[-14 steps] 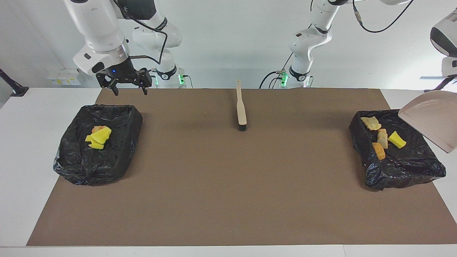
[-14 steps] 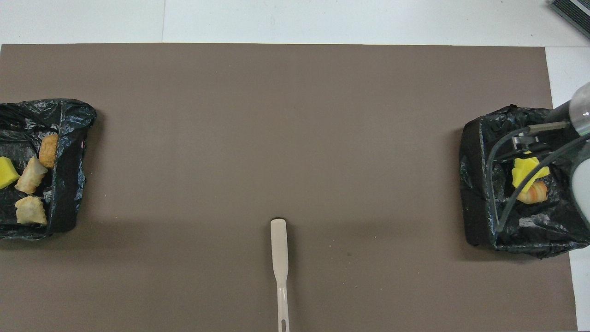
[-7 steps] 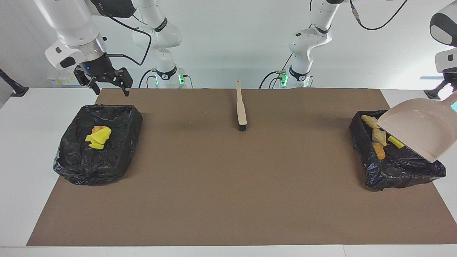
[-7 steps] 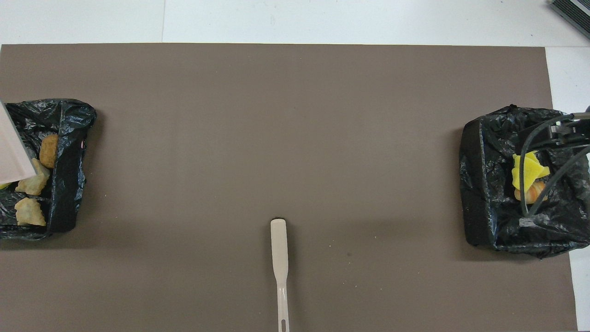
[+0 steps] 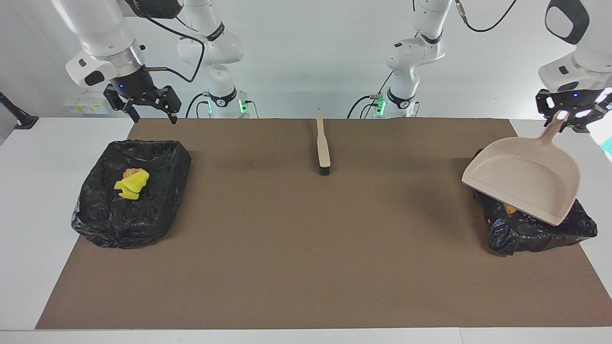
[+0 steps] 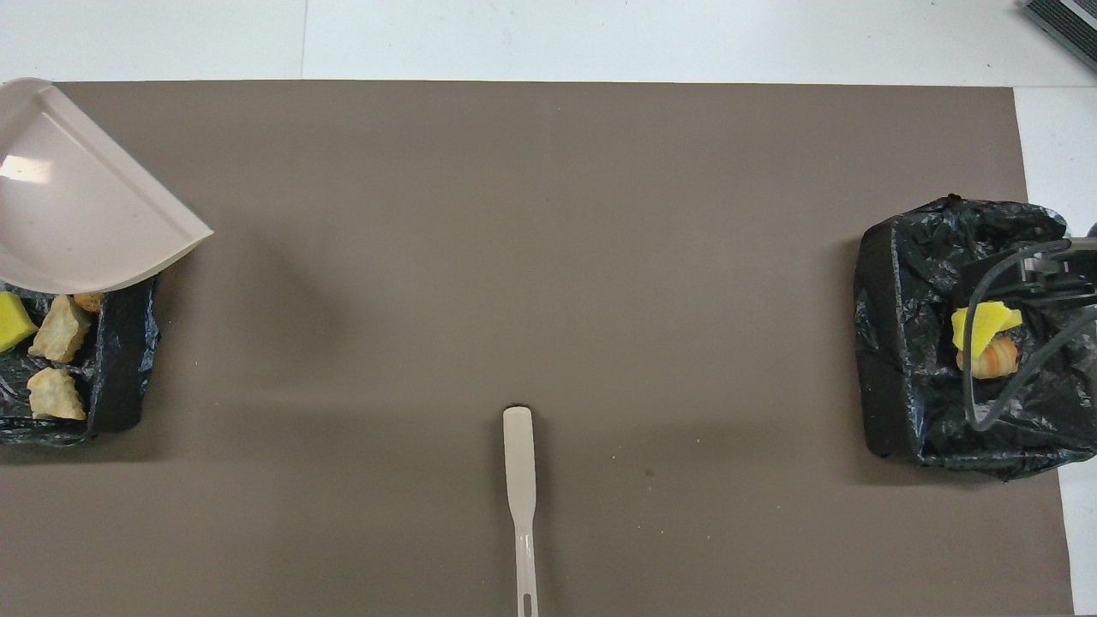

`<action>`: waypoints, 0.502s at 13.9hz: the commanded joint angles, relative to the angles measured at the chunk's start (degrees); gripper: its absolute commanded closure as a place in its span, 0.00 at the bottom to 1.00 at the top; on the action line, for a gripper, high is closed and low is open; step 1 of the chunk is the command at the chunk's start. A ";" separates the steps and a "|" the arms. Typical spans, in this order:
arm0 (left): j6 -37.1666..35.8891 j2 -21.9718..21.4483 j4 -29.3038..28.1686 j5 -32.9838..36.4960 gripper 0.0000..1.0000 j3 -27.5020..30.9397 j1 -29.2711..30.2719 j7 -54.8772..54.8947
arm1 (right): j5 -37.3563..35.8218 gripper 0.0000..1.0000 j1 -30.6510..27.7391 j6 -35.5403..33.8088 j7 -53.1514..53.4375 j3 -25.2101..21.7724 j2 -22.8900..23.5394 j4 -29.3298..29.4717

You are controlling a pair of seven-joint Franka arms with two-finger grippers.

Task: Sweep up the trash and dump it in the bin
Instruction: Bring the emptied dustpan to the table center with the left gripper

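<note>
The left hand (image 5: 567,119) has swung the dustpan (image 5: 523,179) over its bin (image 5: 535,229).

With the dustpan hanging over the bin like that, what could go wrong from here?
The left gripper holds the dustpan only by its handle tip, tilted above the bin at the left arm's end; it may swing or slip. Lowered further, the pan's lip could catch the bin's black liner and drag it. The right gripper waits open above the other bin; its cable hangs over it and might snag.

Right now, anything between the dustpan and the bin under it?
Nothing visible. The left gripper holds the beige dustpan by its handle, tilted over the black-lined bin at the left arm's end. Trash already lies inside. The right gripper hangs open, apart.
</note>
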 commanded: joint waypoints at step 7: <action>11.39 -1.57 -10.85 -15.03 1.00 0.84 -19.38 -45.19 | 2.03 0.00 0.81 3.52 1.09 -0.32 -1.78 -2.37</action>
